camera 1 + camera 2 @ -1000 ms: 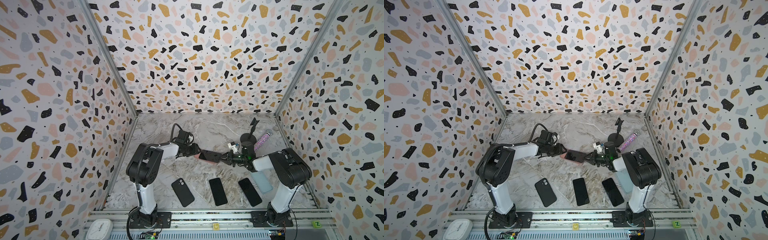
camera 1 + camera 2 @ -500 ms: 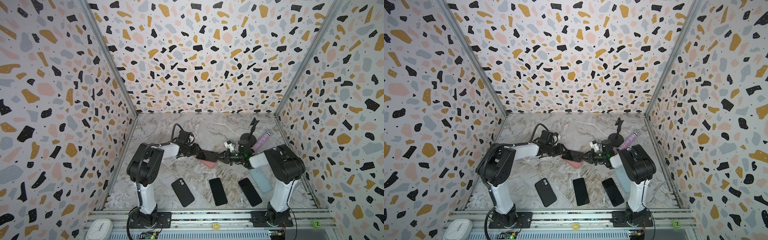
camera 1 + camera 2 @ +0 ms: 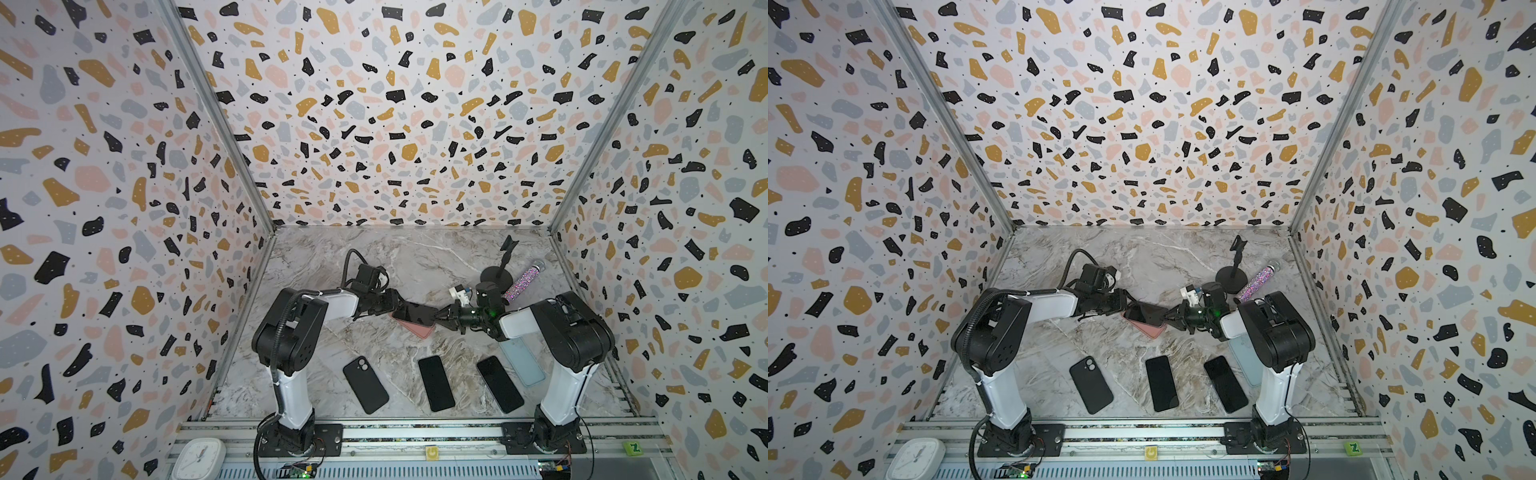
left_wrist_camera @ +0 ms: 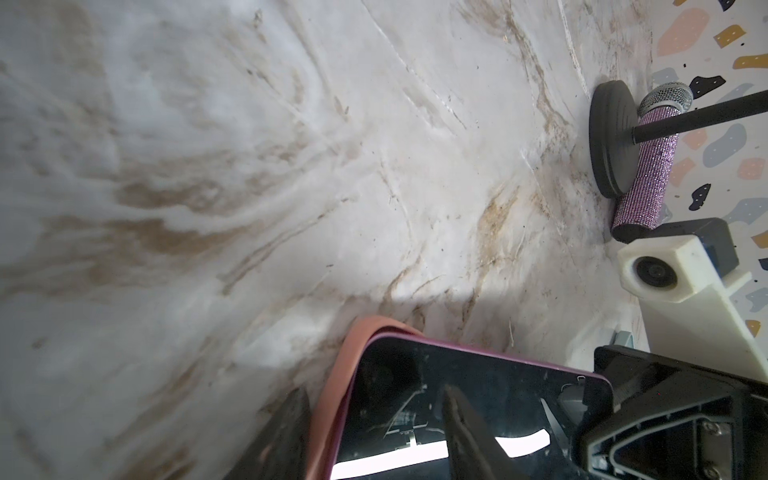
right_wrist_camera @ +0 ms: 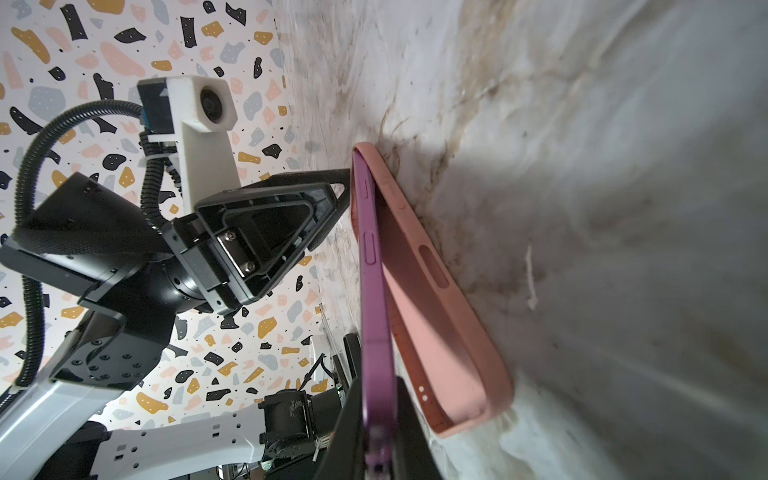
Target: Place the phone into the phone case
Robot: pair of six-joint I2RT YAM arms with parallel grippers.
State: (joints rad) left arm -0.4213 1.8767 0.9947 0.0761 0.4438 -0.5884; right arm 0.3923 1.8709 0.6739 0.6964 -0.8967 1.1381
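A purple-edged phone (image 3: 415,313) (image 3: 1146,314) with a dark screen slants over a pink phone case (image 3: 420,331) (image 3: 1152,331) that lies on the marble table. At the left gripper's end the phone (image 5: 374,291) sits in the case (image 5: 436,311); its other end is raised clear of it. My right gripper (image 3: 438,318) (image 5: 376,415) is shut on that raised end. My left gripper (image 3: 400,307) (image 4: 374,395) is closing on the seated end, with one finger on the phone's screen (image 4: 457,382) and the other against the outside of the case (image 4: 353,345).
Along the front lie a black case with a camera cut-out (image 3: 365,384), two black phones (image 3: 436,382) (image 3: 500,384) and a pale blue case (image 3: 521,361) by the right arm's base. A black stand (image 3: 496,274) and a glittery microphone (image 3: 519,284) are at the back right.
The right arm has barely moved, and the phone's right end still slants over the pink case. The left gripper has stayed put.
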